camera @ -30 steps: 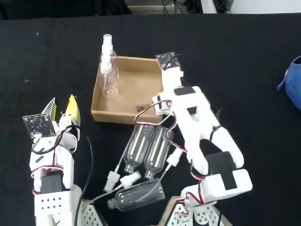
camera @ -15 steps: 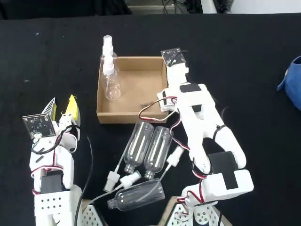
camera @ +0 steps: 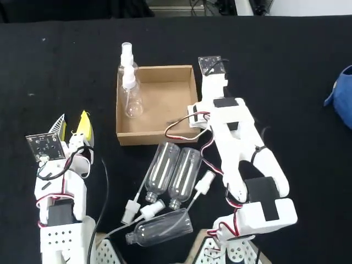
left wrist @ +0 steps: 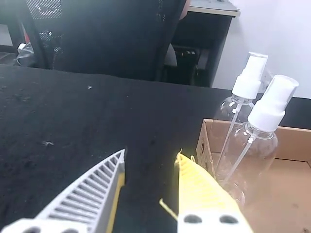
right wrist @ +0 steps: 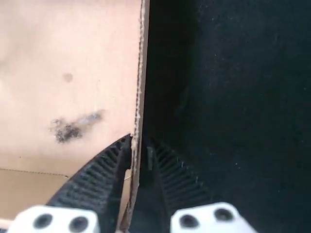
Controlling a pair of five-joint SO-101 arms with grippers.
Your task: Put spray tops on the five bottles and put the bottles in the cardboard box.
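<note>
fig. clear plastic bottles, five in all. two carry white spray tops and stand upright at the far left corner of the open cardboard box [camera: 148, 137]: one capped bottle [camera: 133, 102] inside it, the second capped bottle [camera: 125, 60] at the corner, in or out unclear. three uncapped bottles [camera: 159, 170] lie on the black table [camera: 286, 66] near the box's front wall, among three loose spray tops [camera: 132, 209]. right arm extended along the box's right wall, right claw [right wrist: 138, 143] clamped on that wall. left arm folded, left claw [left wrist: 150, 158] apart, holding nothing, well apart from the box
</note>
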